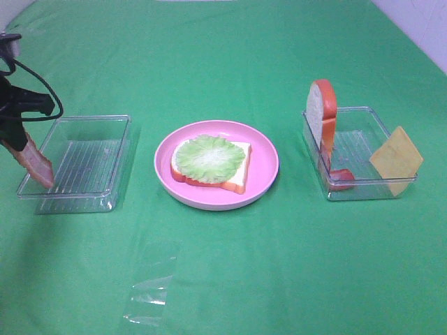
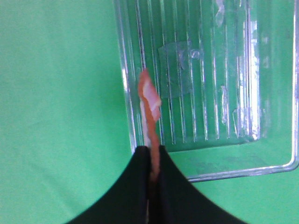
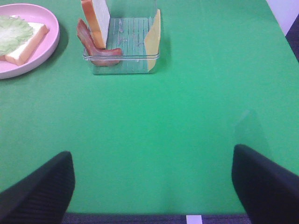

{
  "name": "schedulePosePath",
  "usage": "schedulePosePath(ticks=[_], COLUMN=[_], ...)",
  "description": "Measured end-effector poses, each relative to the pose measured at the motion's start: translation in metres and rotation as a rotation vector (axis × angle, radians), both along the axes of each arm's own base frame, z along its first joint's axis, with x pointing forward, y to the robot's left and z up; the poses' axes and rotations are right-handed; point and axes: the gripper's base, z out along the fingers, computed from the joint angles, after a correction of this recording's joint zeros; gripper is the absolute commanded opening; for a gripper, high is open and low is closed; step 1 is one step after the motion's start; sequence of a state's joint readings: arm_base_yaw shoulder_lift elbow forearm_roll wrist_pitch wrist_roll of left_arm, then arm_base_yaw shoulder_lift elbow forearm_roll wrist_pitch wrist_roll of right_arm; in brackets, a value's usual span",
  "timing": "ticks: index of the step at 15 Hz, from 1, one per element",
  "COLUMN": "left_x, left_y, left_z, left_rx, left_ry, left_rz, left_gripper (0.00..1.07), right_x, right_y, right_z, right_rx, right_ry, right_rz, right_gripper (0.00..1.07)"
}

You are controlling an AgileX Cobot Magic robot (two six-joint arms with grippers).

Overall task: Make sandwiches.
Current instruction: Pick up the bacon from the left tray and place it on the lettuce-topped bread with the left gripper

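The green cloth (image 1: 230, 272) takes up most of what I can see, with the pink plate (image 1: 269, 183) at its middle and a clear tray on either side. The sandwich is barely begun: one bread slice (image 1: 236, 176) lies on the plate with the lettuce leaf (image 1: 208, 155) on top. The left tray (image 1: 105, 199) looks empty, and above its outer edge the left gripper (image 2: 152, 156) is clamped on a hanging bacon strip (image 1: 35, 162), well apart from the plate. The right tray (image 1: 363, 192) holds the second bread slice (image 1: 323, 112) standing upright, the cheese square (image 1: 396, 159) leaning, and a reddish strip (image 1: 340, 179). The right gripper (image 3: 152, 156) hangs with its jaws wide and nothing between them. A scrap of clear film (image 1: 150, 293) lies near the front (harmless, I'd say); nothing blocks the way to the plate.
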State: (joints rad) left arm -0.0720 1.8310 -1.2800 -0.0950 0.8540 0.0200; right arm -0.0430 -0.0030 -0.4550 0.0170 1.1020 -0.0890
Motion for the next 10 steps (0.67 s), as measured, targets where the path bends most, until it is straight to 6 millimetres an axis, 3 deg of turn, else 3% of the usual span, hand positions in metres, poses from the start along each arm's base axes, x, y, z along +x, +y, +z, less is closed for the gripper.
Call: schedulePosePath(ticks=[3, 6, 10], left_x=[0.000, -0.001, 0.001], left_y=[-0.001, -0.003, -0.006], left_z=[0.025, 0.065, 0.084], left_rx=[-0.014, -0.055, -0.086], left_ry=[-0.055, -0.145, -0.180], left_rz=[0.002, 0.009, 0.012], left_gripper=[0.00, 0.00, 0.00], right_x=[0.000, 0.000, 0.000], right_y=[0.000, 0.000, 0.000], right_z=[0.000, 0.000, 0.000], right_rx=[0.000, 0.000, 0.000], right_ry=[0.000, 0.000, 0.000], right_rz=[0.000, 0.000, 0.000], right_gripper=[0.88, 0.88, 0.88])
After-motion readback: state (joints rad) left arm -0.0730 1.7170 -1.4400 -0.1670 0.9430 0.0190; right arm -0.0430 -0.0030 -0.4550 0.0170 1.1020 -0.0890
